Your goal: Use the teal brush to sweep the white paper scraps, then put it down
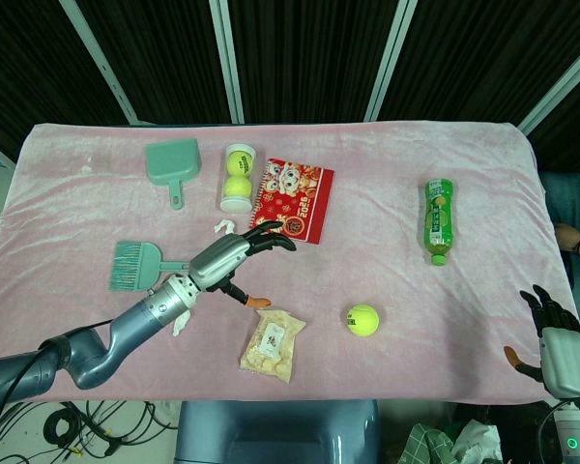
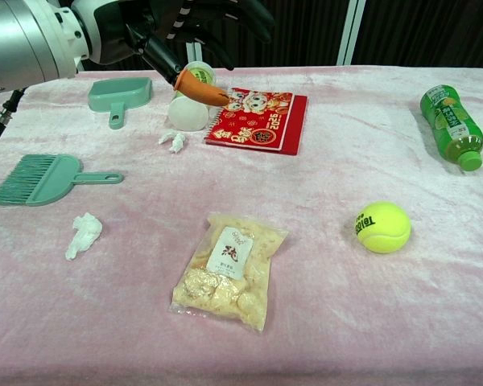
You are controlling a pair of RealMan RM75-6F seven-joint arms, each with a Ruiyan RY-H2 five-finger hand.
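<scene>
The teal brush (image 1: 135,266) lies flat on the pink cloth (image 1: 416,319) at the left side of the table, bristles pointing left and handle pointing right, with nothing gripping it. The left hand (image 1: 234,257) hangs just right of the handle's tip, above the cloth, its dark fingers (image 1: 271,236) spread wide and holding nothing. One white paper scrap (image 2: 83,234) sits near the front edge, just on the near side of the brush; another smaller scrap (image 2: 174,141) lies further back, close to the tube of tennis balls (image 1: 237,177). A teal dustpan (image 1: 172,164) rests at the far left, well apart from the brush. Right of the tube is a red booklet (image 1: 297,198), and nearer the front a snack packet (image 1: 272,344) and a loose tennis ball (image 1: 362,319). A green bottle (image 1: 439,219) lies over on the right. The right hand (image 1: 553,340) is at the table's near right corner, off the cloth, fingers apart and empty.
</scene>
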